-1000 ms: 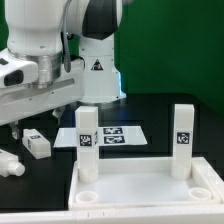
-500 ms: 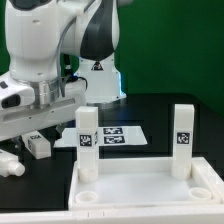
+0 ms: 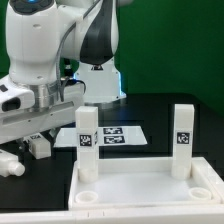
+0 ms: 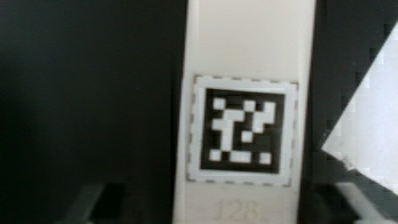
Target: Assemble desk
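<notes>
Gripper straddles loose leg lying flat at the exterior view's left. Leg is directly beneath, long axis crosswise to jaws. Not clamped yet, jaws still closing.

The tabletop panel and 2 upright legs are seen as smooth white plastic, faintly shiny. The table is finished matt black. The arm shell is moulded in glossy white plastic (highlights are caught on it). The leg tag is printed matt.
</notes>
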Controlling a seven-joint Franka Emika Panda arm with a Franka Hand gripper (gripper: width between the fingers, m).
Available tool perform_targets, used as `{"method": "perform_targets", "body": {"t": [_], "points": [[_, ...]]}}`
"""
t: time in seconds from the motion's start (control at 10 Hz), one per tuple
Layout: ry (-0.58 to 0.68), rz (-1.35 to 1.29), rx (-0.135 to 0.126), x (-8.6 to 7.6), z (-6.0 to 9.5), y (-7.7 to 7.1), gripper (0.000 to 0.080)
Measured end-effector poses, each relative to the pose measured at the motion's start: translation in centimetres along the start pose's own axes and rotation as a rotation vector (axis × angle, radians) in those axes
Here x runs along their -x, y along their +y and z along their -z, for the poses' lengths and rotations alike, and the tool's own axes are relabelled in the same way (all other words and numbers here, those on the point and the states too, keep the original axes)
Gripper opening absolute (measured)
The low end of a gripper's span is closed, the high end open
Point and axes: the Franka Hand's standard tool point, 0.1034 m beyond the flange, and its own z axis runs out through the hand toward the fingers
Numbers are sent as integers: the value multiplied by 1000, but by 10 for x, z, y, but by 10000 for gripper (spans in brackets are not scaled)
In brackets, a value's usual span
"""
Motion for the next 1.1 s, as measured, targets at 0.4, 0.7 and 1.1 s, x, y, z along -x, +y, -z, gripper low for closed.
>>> {"method": "perform_targets", "body": {"t": [0.4,0.7,1.1], "points": [[35,-170,-1,-2,9,8,284],[45,-481,-53,-7,8,-2,284],[61,-800,-81,-19,8,-15,284]]}}
